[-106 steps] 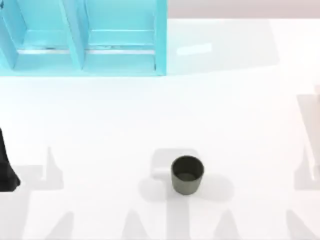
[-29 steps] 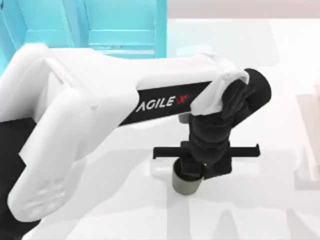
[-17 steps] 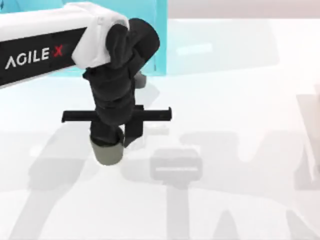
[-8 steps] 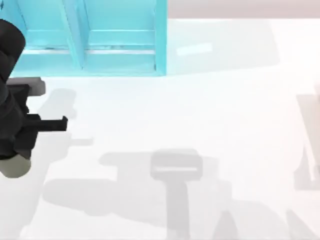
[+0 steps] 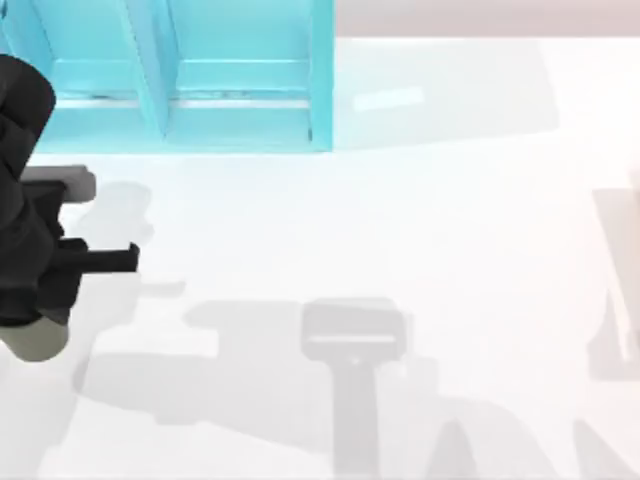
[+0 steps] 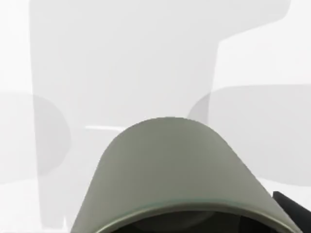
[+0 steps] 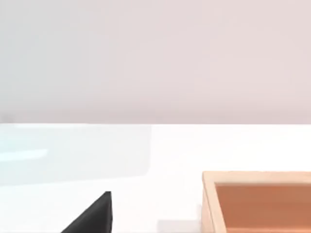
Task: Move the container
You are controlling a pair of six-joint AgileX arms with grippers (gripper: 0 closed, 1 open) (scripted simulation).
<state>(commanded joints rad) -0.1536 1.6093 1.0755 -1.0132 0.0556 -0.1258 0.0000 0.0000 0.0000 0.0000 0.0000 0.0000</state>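
Note:
The container (image 5: 38, 340), a small olive-grey round cup, hangs at the table's far left edge, in front of the shelf unit. My left gripper (image 5: 36, 318) is shut on it from above, and the black wrist hides its rim in the top view. In the left wrist view the container (image 6: 170, 170) sits close up with its tapered wall showing, and a black fingertip (image 6: 291, 208) lies against its side. The cup's shadow falls apart from it on the white table (image 5: 400, 220). Part of my right gripper (image 7: 95, 216) shows as a black wedge in the right wrist view, parked.
A large turquoise shelf unit (image 5: 200, 80) stands at the back left of the table. A shallow wooden box (image 7: 257, 199) lies near the right arm. Grey arm shadows cross the front of the table.
The left gripper closed on the container at the front middle and carried it across to the far left. In the last half second it has only drifted slightly.

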